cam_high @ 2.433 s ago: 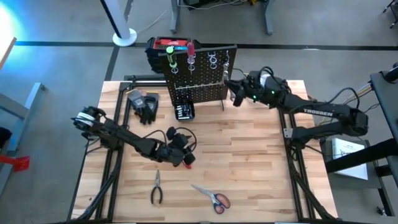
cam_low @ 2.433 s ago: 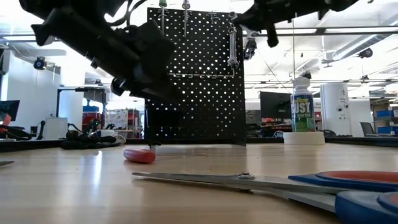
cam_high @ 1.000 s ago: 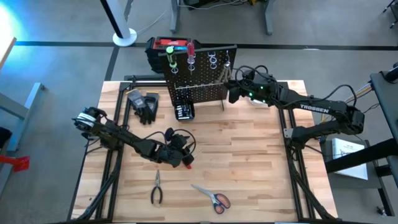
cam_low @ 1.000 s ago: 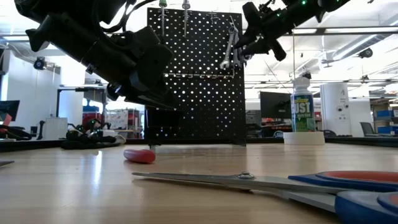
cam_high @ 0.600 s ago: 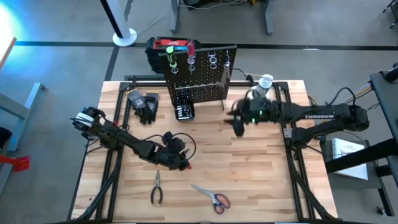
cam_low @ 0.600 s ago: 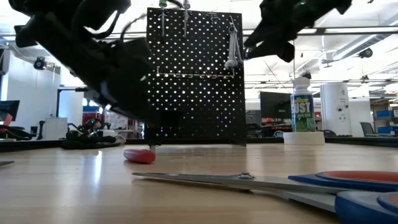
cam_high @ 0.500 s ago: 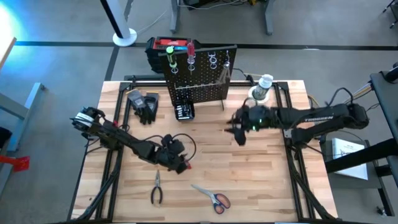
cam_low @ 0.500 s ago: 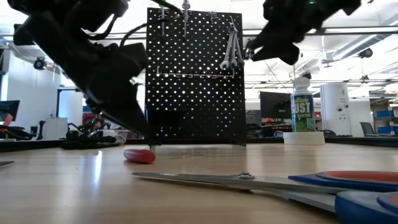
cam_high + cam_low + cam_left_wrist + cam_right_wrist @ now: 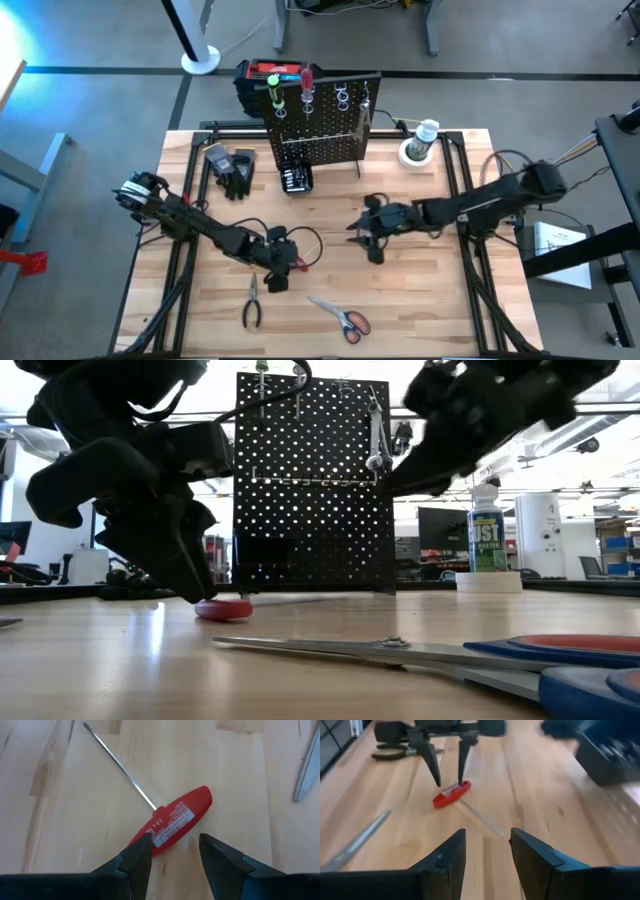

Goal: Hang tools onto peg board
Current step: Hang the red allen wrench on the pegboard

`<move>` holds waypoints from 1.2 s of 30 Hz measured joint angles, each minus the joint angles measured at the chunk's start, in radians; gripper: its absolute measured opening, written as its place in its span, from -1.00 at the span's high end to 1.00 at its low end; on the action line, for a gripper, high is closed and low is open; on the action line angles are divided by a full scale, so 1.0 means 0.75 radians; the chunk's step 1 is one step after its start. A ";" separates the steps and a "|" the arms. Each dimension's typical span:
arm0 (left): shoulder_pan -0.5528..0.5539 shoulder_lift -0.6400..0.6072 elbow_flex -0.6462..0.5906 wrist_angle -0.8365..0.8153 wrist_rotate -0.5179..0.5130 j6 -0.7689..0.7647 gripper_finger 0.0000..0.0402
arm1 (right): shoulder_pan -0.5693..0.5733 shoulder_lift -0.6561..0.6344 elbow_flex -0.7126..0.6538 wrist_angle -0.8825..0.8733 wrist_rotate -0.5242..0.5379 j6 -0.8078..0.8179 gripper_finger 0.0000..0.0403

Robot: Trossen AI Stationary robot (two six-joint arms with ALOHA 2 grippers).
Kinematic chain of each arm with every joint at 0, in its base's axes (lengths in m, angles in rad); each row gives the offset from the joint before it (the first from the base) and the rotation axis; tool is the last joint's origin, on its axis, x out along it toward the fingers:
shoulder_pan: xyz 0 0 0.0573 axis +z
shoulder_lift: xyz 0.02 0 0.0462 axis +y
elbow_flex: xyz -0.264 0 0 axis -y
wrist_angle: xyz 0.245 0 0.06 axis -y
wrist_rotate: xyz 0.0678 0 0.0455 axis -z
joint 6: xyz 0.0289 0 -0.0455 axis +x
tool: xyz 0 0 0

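Red-handled screwdriver (image 9: 172, 822) lay on the bench (image 9: 420, 300), unhung.
Left tool (image 9: 172, 851) had descended, open, straddling its handle; right tool (image 9: 486, 845), empty and open, had left the peg board (image 9: 320, 125).

Tools part hung, part on table.
Peg board (image 9: 320, 125) upright w/ green (image 9: 272, 95) & red screwdrivers (image 9: 306, 82), wrenches (image 9: 374, 435) hung; red-handled screwdriver (image 9: 170, 821), pliers (image 9: 251, 302), scissors (image 9: 342, 318) lie flat on table.
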 joint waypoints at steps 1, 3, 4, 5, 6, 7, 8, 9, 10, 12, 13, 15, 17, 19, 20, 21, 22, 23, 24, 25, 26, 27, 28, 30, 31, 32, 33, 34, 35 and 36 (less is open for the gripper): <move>0.000 0.000 0.000 0.000 0.002 0.000 0.23 | 0.000 0.061 0.019 0.050 0.000 -0.045 0.32; 0.000 0.000 0.000 0.000 0.002 -0.004 0.23 | -0.001 0.180 0.070 0.107 -0.001 -0.145 0.33; 0.000 0.000 0.000 -0.001 0.002 -0.004 0.23 | -0.001 0.238 0.103 0.113 -0.001 -0.195 0.34; 0.000 0.000 0.000 -0.001 0.001 -0.004 0.23 | -0.001 0.292 0.138 0.112 -0.001 -0.238 0.35; 0.000 0.000 0.000 -0.001 0.000 -0.004 0.23 | -0.001 0.348 0.178 0.113 -0.002 -0.280 0.36; 0.001 0.000 0.000 -0.001 -0.002 -0.004 0.23 | -0.001 0.400 0.215 0.111 -0.002 -0.306 0.37; 0.002 0.000 0.000 -0.001 -0.002 -0.004 0.23 | -0.002 0.451 0.253 0.099 -0.002 -0.322 0.38; 0.004 0.000 0.000 -0.001 -0.002 -0.002 0.23 | -0.002 0.499 0.291 0.087 -0.003 -0.334 0.38; 0.006 0.000 0.000 0.000 -0.003 -0.001 0.23 | -0.003 0.541 0.331 0.068 -0.003 -0.345 0.38; 0.008 0.000 0.000 0.000 -0.003 -0.001 0.23 | -0.004 0.620 0.416 0.025 -0.008 -0.363 0.38; 0.009 0.001 0.000 -0.001 -0.003 0.000 0.23 | -0.004 0.658 0.461 -0.005 -0.025 -0.376 0.38; 0.012 0.001 0.000 -0.001 -0.003 0.000 0.23 | -0.004 0.727 0.548 -0.079 -0.065 -0.389 0.39; 0.016 0.001 0.000 -0.001 -0.004 0.000 0.23 | -0.003 0.795 0.636 -0.158 -0.091 -0.395 0.39; 0.016 0.001 0.000 -0.004 -0.007 0.000 0.23 | -0.003 0.855 0.716 -0.237 -0.102 -0.404 0.39; 0.016 0.001 0.000 -0.005 -0.008 0.001 0.23 | -0.003 0.875 0.749 -0.269 -0.107 -0.409 0.39; 0.016 0.001 0.000 -0.006 -0.007 0.000 0.23 | -0.003 0.894 0.777 -0.294 -0.106 -0.415 0.39; 0.015 0.001 0.000 -0.007 -0.008 0.000 0.23 | -0.004 0.912 0.805 -0.316 -0.110 -0.416 0.40; 0.015 0.001 0.000 -0.007 -0.010 -0.001 0.23 | -0.005 0.927 0.829 -0.348 -0.110 -0.420 0.42; 0.015 0.001 -0.001 -0.007 -0.012 -0.001 0.23 | -0.005 0.939 0.848 -0.375 -0.113 -0.423 0.45; 0.015 0.001 -0.001 -0.007 -0.013 -0.001 0.23 | -0.006 0.942 0.863 -0.401 -0.115 -0.424 0.49; 0.015 0.001 -0.001 -0.007 -0.013 -0.001 0.23 | -0.006 0.950 0.869 -0.414 -0.119 -0.425 0.55; 0.015 0.001 -0.001 -0.008 -0.013 0.000 0.23 | -0.006 0.955 0.870 -0.418 -0.123 -0.428 0.62; 0.015 0.001 -0.001 -0.007 -0.014 0.000 0.23 | -0.007 0.954 0.870 -0.422 -0.135 -0.433 0.71; 0.015 0.001 -0.001 -0.003 -0.014 0.002 0.23 | -0.013 0.952 0.870 -0.430 -0.171 -0.441 0.90; 0.015 0.001 -0.001 0.001 -0.020 0.002 0.23 | -0.016 0.952 0.870 -0.432 -0.184 -0.441 0.95; 0.015 0.002 -0.002 0.002 -0.031 0.001 0.23 | -0.018 0.952 0.869 -0.433 -0.194 -0.432 0.96; 0.015 0.002 -0.002 0.005 -0.041 0.000 0.23 | -0.021 0.952 0.869 -0.435 -0.199 -0.421 0.96; 0.015 0.002 -0.002 0.009 -0.047 0.000 0.23 | -0.023 0.951 0.869 -0.438 -0.205 -0.405 0.98; 0.015 0.002 -0.001 0.013 -0.053 0.000 0.23 | -0.027 0.951 0.869 -0.439 -0.219 -0.389 0.98; 0.015 0.002 0.006 0.007 -0.058 -0.004 0.23 | -0.030 0.948 0.869 -0.439 -0.239 -0.377 0.99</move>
